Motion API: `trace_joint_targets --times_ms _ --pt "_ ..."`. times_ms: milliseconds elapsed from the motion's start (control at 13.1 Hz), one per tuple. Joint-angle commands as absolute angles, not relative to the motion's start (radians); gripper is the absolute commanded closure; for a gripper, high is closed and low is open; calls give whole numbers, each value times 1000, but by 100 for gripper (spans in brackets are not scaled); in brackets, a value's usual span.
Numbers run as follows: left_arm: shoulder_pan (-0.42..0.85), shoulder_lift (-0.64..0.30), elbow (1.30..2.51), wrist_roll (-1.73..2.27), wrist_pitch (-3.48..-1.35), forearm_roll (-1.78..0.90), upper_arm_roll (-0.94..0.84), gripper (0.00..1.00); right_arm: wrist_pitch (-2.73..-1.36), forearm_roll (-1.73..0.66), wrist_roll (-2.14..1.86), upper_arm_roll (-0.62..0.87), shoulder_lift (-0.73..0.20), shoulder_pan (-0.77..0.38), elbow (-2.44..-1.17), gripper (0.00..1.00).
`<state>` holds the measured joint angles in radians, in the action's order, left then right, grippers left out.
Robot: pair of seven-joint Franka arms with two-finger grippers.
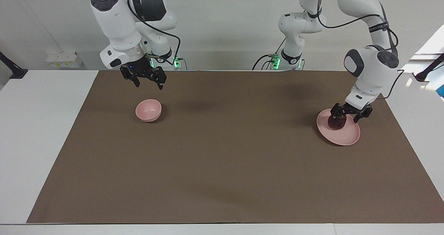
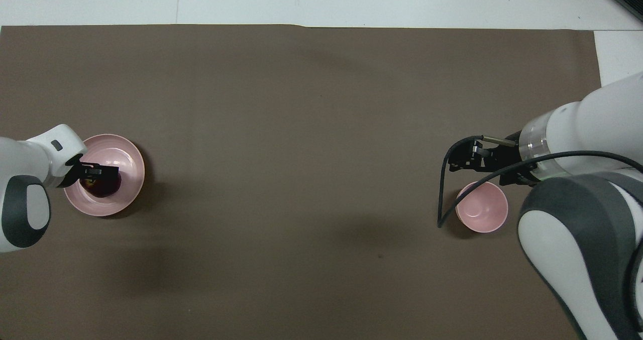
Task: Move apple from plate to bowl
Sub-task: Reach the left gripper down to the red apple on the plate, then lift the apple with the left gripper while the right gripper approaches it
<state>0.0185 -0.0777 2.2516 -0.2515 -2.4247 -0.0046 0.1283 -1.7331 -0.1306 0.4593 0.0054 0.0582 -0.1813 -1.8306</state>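
Observation:
The dark red apple (image 1: 335, 124) lies on the pale pink plate (image 1: 348, 136) toward the left arm's end of the table. My left gripper (image 1: 345, 118) is down at the plate, open, its fingers straddling the top of the apple; I cannot tell whether they touch it. In the overhead view the left gripper (image 2: 103, 174) covers part of the apple (image 2: 104, 187) on the plate (image 2: 128, 159). The small deep pink bowl (image 1: 149, 116) stands empty toward the right arm's end. My right gripper (image 1: 148, 84) hangs open in the air over the bowl's rim (image 2: 495, 214), and shows in the overhead view (image 2: 454, 161).
A brown mat (image 1: 222, 151) covers most of the white table. A black cable (image 2: 442, 189) loops down from the right arm beside the bowl.

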Motion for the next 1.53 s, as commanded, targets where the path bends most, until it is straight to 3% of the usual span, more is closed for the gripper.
trace_joint_targets --times_ms 0,76,306,611,840,1451 --pt "6 -63 2275 -288 -2424 -15 123 80 -1752 -155 563 8 67 -213 -1864 0" --pt "6 -61 2275 -291 -2416 -15 123 93 -1752 -172 593 8 66 -230 -1867 0" --pt "18 -54 2260 -285 -2414 -15 123 100 -1752 -239 670 8 63 -241 -1890 0" --pt "35 24 2224 -275 -2335 -34 104 100 -1761 -415 838 8 9 -242 -1902 0" --pt "107 37 2138 -282 -2182 -263 107 100 -1796 -512 966 8 -28 -245 -1898 0" --pt "319 44 2146 -282 -2287 -759 106 100 -2014 -627 1144 8 -74 -362 -1896 0"
